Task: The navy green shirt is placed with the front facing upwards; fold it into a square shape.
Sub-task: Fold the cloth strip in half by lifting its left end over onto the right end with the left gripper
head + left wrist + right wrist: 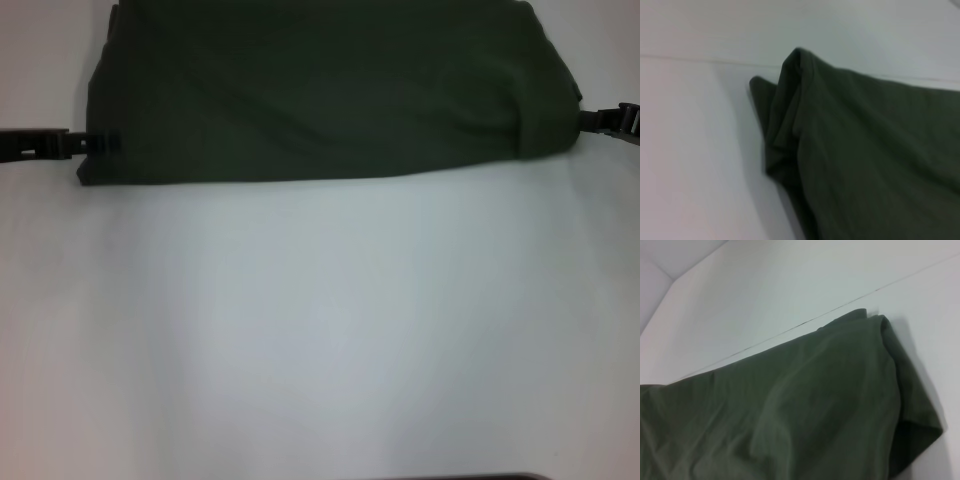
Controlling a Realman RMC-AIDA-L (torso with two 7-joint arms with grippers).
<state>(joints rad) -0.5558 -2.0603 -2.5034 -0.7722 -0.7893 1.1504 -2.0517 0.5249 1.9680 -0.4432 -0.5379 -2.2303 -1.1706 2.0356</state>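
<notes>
The navy green shirt [320, 90] lies folded as a wide dark band across the far part of the white surface [320, 330], filling the head view from about 10 o'clock to 2 o'clock, with its near edge running almost straight from side to side and no lettering showing on the upturned cloth. The left hand [100, 142] reaches in level from the 9 o'clock edge, its dark arm stretched flat just above the surface, and its tip meets the shirt's near left corner; whether its fingers are pinching the cloth or merely touching it cannot be told. The right hand [590, 120] comes in the same way from the 3 o'clock edge, low and nearly horizontal, and its tip meets the rounded right end of the shirt, where the fabric bunches into a small fold; its fingers are likewise hidden against the dark cloth, so their state cannot be told. The left wrist view shows a shirt corner [790, 100] lifted into a peaked, layered fold above the surface, and the right wrist view shows the other end [885, 340] raised with a doubled edge hanging beside it, though neither wrist view shows any fingers
</notes>
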